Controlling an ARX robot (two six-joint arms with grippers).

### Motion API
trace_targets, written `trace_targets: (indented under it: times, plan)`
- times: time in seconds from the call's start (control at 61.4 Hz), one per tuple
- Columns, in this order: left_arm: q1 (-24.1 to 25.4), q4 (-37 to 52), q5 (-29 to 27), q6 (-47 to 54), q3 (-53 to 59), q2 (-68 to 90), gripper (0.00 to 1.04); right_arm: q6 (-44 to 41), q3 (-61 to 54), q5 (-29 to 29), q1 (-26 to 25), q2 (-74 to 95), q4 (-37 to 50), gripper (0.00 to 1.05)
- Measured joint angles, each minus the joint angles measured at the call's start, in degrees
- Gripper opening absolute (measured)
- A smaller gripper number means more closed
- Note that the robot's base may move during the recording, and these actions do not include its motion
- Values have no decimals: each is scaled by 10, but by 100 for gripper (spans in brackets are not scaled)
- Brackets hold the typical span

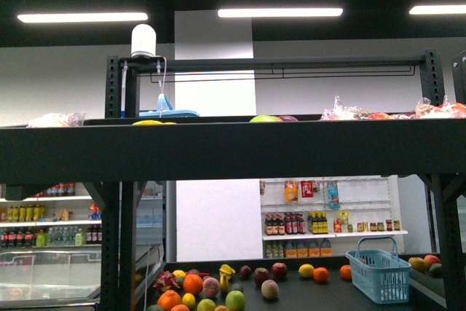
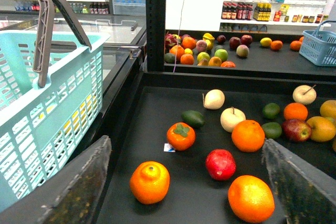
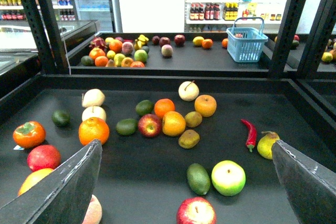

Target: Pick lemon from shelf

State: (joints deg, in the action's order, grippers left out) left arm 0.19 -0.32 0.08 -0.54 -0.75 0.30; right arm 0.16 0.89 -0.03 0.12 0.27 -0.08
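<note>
The fruit that best fits the lemon (image 3: 198, 40) is a bright yellow oval on the far tier of the shelf (image 3: 173, 62). It lies just beside an orange (image 3: 207, 43) and near the blue basket (image 3: 247, 43). It is well ahead of both claws, beyond the near tier's back wall. Its long axis seems to run crosswise, though it is too small to be sure.

In the front view it sits right of centre, so I judge the right arm the nearer. The right claw (image 3: 186, 182) is spread wide and empty over the near tier. The left claw (image 2: 189, 182) is also wide and empty, beside a teal basket (image 2: 47, 108).

No brand can be read. The bottle labels (image 3: 210, 11) on the white wall shelves are too small, and so is the sticker (image 2: 169, 148) by the persimmon (image 2: 181, 136).
</note>
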Motion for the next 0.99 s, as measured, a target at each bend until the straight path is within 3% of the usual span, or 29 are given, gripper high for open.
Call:
trace_targets:
  times: [0.994]
  plan:
    - [0, 0, 0, 0, 0, 0, 97, 0, 0, 0, 0, 0, 0, 97]
